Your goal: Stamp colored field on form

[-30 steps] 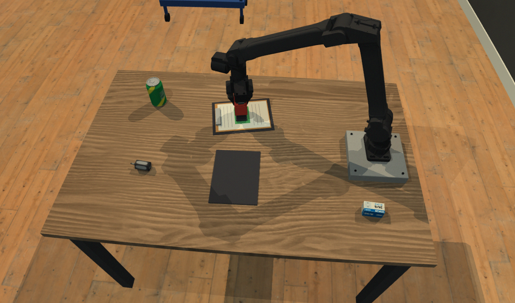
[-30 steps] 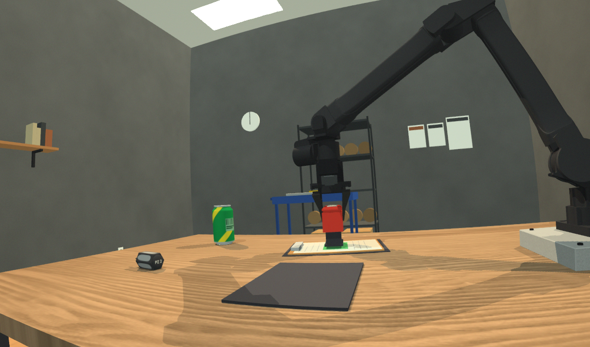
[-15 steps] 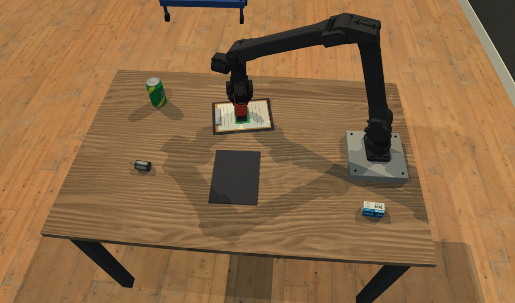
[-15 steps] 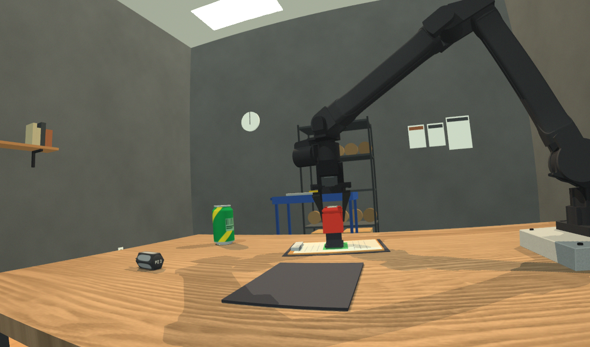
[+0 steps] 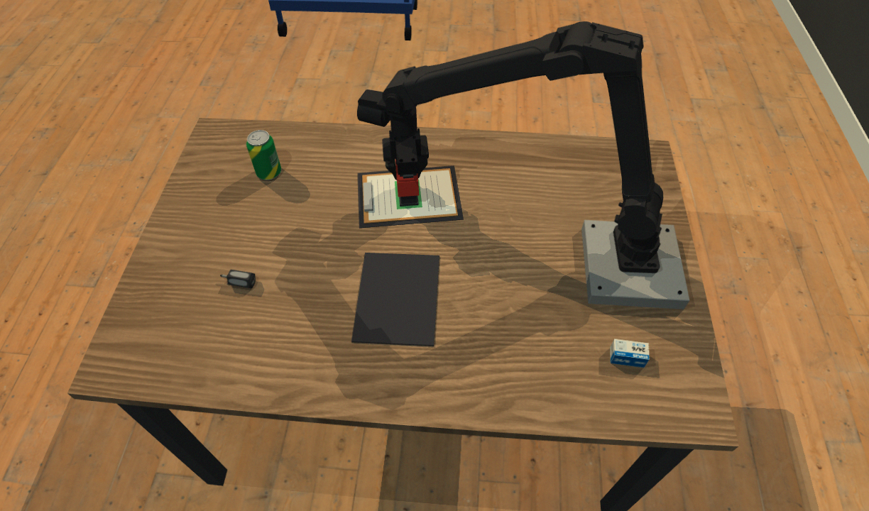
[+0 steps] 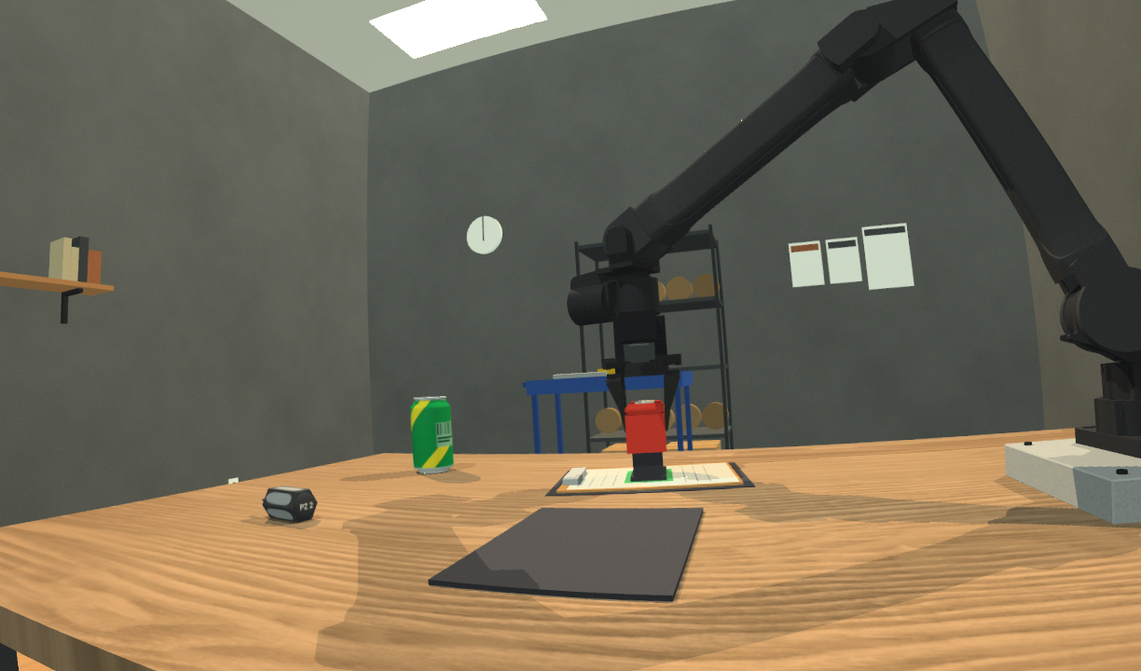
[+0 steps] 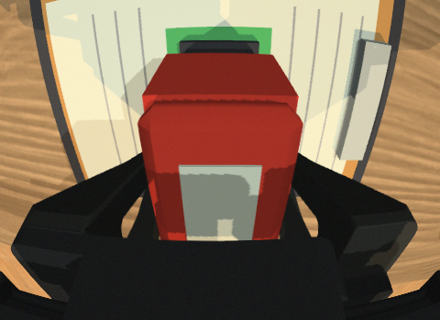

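The red stamp [image 5: 407,188] with a black base stands upright on the green field [image 5: 400,204] of the form on the clipboard [image 5: 410,195]. My gripper [image 5: 407,170] is shut on the stamp's red body from above. In the side view the stamp [image 6: 645,438] has its black base resting on the green field [image 6: 648,477]. In the wrist view the stamp [image 7: 222,143] sits between my fingers and covers most of the green field [image 7: 218,36]. The dark mat [image 5: 396,297] lies on the table in front of the clipboard, with nothing on it.
A green soda can [image 5: 263,155] stands at the back left. A small black object [image 5: 240,278] lies at the left. A blue and white box [image 5: 630,353] lies at the front right. The arm's grey base [image 5: 634,263] sits at the right.
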Robot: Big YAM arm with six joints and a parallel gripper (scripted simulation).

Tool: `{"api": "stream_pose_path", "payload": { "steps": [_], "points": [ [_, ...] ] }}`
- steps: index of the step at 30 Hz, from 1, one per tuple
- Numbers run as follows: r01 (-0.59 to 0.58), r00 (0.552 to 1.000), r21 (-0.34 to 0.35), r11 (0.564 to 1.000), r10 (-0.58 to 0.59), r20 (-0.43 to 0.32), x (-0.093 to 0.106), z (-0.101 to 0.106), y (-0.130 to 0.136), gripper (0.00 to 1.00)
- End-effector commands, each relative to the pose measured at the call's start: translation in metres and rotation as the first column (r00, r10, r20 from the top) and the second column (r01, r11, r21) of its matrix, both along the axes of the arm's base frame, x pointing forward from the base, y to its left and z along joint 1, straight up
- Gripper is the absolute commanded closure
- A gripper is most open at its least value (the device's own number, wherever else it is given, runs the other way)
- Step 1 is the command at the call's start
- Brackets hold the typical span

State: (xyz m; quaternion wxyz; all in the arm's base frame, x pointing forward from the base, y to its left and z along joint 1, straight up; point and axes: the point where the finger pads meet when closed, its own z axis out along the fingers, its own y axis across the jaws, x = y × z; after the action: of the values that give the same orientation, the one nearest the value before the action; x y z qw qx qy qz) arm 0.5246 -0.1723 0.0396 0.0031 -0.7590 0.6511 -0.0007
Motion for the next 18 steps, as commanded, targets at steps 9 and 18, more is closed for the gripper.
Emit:
{"api": "stream_pose_path", "payload": {
  "steps": [9,18],
  "points": [
    [-0.019,1.000,0.001,1.000,0.019,-0.001,0.002,-0.026,0.001,0.68],
    [-0.018,1.000,0.001,1.000,0.018,-0.001,0.002,-0.033,0.001,0.68]
  ]
}}
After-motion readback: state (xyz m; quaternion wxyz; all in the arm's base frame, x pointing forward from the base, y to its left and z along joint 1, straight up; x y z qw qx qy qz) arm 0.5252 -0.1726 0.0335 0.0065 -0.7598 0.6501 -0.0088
